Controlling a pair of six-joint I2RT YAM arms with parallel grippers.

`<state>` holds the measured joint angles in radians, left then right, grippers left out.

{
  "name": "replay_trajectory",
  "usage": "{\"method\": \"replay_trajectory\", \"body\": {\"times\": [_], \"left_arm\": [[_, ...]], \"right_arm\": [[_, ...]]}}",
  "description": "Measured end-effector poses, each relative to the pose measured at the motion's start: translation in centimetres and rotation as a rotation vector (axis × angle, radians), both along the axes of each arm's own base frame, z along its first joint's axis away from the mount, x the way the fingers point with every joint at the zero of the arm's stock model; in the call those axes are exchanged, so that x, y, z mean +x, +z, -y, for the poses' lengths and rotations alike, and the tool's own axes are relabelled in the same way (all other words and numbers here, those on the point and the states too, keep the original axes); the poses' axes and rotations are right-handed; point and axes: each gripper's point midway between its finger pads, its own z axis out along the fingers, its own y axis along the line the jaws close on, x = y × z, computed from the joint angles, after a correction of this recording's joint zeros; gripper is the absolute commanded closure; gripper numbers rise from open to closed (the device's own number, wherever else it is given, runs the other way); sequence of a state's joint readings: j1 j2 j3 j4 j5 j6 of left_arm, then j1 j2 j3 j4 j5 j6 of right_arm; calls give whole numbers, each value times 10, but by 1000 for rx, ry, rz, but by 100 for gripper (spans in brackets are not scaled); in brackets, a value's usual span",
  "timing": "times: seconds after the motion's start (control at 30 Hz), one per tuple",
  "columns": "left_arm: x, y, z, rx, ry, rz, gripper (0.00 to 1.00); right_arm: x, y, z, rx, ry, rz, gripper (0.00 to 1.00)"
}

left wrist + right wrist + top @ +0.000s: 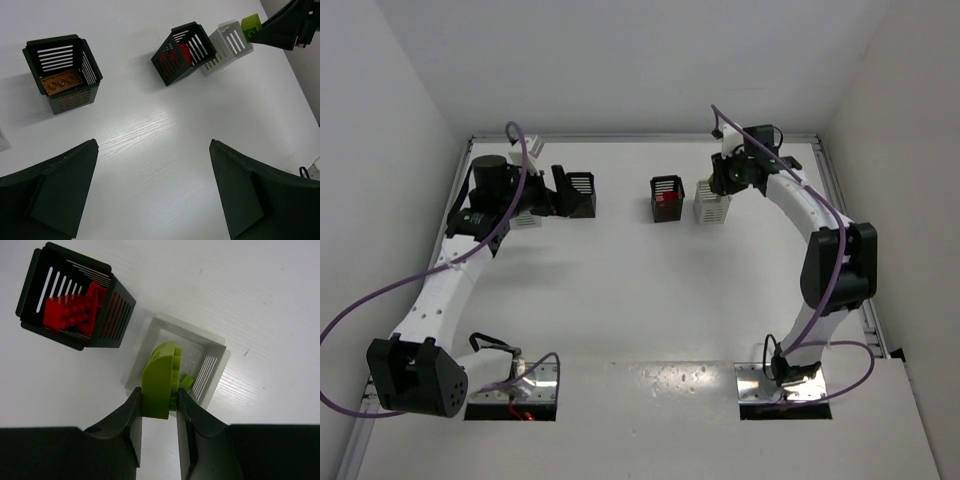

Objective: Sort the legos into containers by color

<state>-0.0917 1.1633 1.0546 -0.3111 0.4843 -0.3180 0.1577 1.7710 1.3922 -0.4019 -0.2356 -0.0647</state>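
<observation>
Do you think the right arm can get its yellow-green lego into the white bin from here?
Likely yes: the jaws hold the yellow-green lego right over the open white bin, with nothing in between.

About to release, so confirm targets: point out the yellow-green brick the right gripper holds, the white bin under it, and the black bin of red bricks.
yellow-green brick (159, 382), right wrist view, its curved side.
white bin (195, 335), right wrist view, far rim.
black bin (116, 315), right wrist view, slatted side wall.
</observation>
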Motion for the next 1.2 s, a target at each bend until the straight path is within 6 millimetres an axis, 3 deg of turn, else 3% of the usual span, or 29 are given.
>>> {"method": "replay_trajectory", "body": {"times": [0.1,0.17,0.23,0.33,0.43,0.6,0.73,0.83,0.93,0.97,1.0,1.03,1.1,1.2], "left_arm": [[1,-1,-2,6,8,-1,0],[1,-1,-3,10,14,-2,0],[2,-2,-4,14,23,-2,0],[3,-5,-7,23,40,-15,0],[5,-10,-9,32,51,-36,0],[8,-17,-14,60,74,-57,0],[9,-17,-17,86,86,-50,0],[9,-12,-21,133,84,-31,0],[11,-8,-28,194,90,-5,0],[12,-8,-30,211,93,2,0],[13,-9,-34,232,104,3,0],[12,-11,-38,256,118,1,0],[11,-15,-46,293,144,-5,0],[6,-23,-58,353,176,-6,0]], "right_arm": [[8,-2,2,0,-7,-3,91],[12,-3,3,-1,-8,-8,83],[14,-4,3,-3,-6,-9,65],[12,-8,4,-11,0,-23,57],[12,-11,4,-16,3,-30,50],[9,-15,5,-24,7,-46,49],[7,-6,6,-28,11,-21,48],[-3,14,10,-33,10,26,45],[-9,46,18,-51,-22,102,40],[-11,55,21,-58,-36,124,35],[-13,62,25,-65,-50,143,22],[-17,66,29,-70,-67,159,17],[-39,61,40,-86,-90,155,8],[-76,39,54,-109,-114,110,8]]}}
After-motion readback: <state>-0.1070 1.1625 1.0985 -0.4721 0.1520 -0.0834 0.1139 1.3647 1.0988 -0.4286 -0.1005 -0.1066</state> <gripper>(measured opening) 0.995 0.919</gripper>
